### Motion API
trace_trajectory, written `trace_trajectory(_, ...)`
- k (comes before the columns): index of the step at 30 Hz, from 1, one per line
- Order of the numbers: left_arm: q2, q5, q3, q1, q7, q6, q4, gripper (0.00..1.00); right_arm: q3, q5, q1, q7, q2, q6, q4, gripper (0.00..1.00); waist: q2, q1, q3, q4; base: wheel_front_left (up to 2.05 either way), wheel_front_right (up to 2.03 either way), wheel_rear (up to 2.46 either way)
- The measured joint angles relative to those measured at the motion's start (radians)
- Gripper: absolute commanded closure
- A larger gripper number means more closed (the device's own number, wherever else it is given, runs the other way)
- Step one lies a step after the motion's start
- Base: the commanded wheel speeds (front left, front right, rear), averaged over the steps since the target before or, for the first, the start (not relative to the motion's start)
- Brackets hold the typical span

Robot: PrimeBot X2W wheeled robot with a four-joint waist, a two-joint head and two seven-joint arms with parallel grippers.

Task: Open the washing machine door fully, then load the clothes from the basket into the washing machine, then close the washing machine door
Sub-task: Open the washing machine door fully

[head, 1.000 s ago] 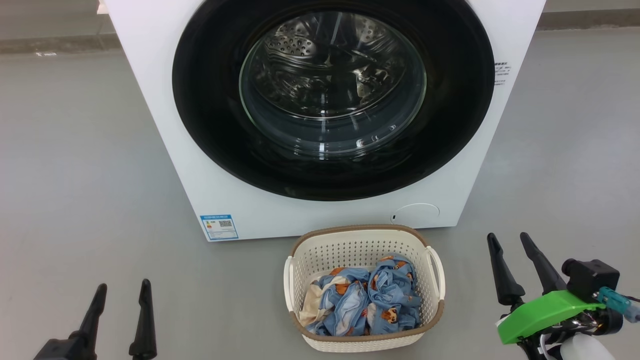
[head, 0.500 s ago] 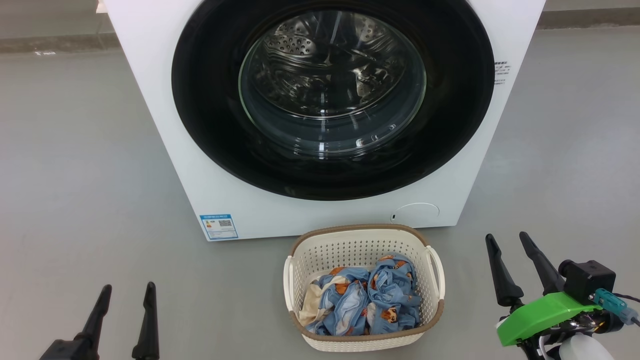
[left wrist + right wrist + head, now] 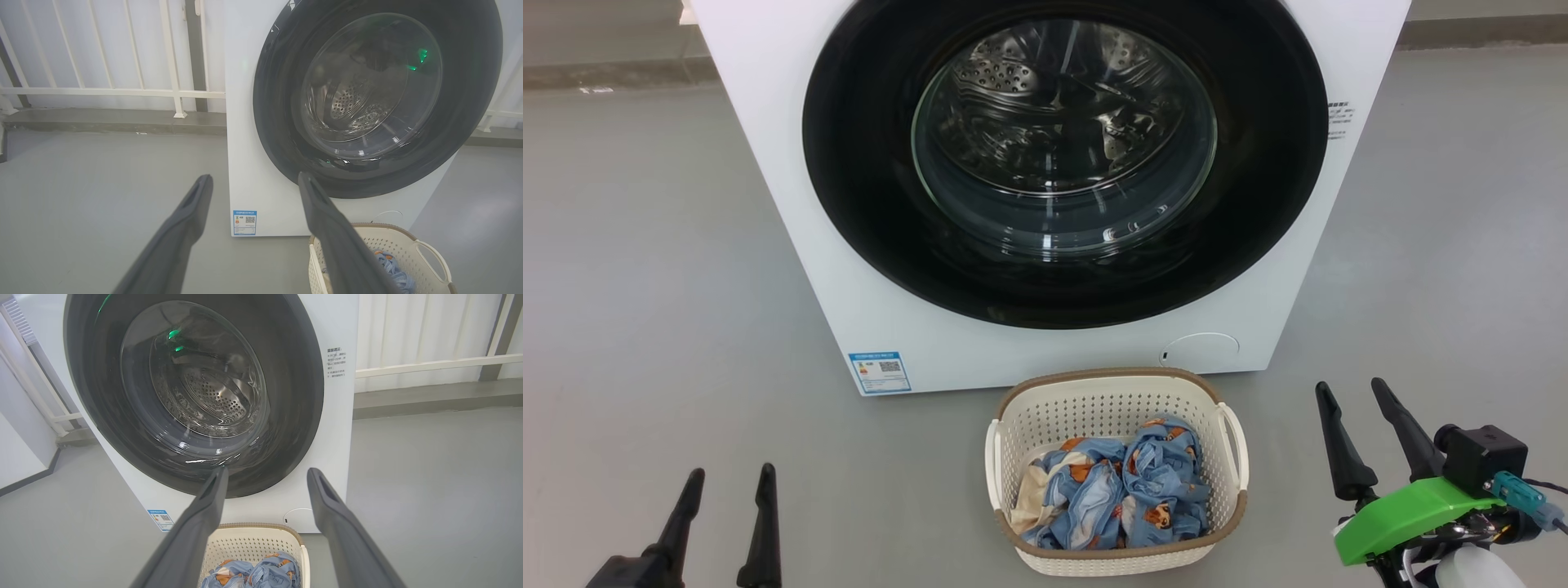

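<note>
The white washing machine (image 3: 768,147) stands ahead with its round black-ringed door (image 3: 866,180) closed flat against the front, the steel drum visible through the glass. On the floor right before it sits the cream basket (image 3: 1115,392) holding the light blue bear-print clothes (image 3: 1115,490). My left gripper (image 3: 729,476) is open at the lower left, well left of the basket, nothing between its fingers. To the basket's right, my right gripper (image 3: 1349,388) also stands open and empty. The door (image 3: 282,134) (image 3: 98,396) fills both wrist views beyond the spread fingers (image 3: 192,204) (image 3: 212,494).
Grey floor surrounds the machine on both sides. A white railing (image 3: 114,92) and a low kerb run along the wall behind the machine. A blue label (image 3: 880,371) and a round service flap (image 3: 1199,349) mark the machine's lower front.
The left gripper has sunk slightly toward the bottom edge of the head view. The right gripper, basket and door have barely shifted.
</note>
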Motion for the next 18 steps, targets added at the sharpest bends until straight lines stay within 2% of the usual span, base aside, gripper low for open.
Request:
trace_trajectory(10,0.011,0.032,0.008,0.000,0.000,0.000,0.011,0.00,-0.001,-0.002,0.001,0.000,0.001,0.000,-0.003,0.00,0.0000,0.0000,-0.003,0.000,0.11,0.27,-0.38)
trace_trajectory(18,0.009,0.046,0.023,0.000,0.000,0.000,0.011,0.00,0.000,-0.003,0.002,0.000,0.002,0.000,-0.006,0.00,0.0000,0.0000,-0.003,-0.001,0.82,1.06,-1.88)
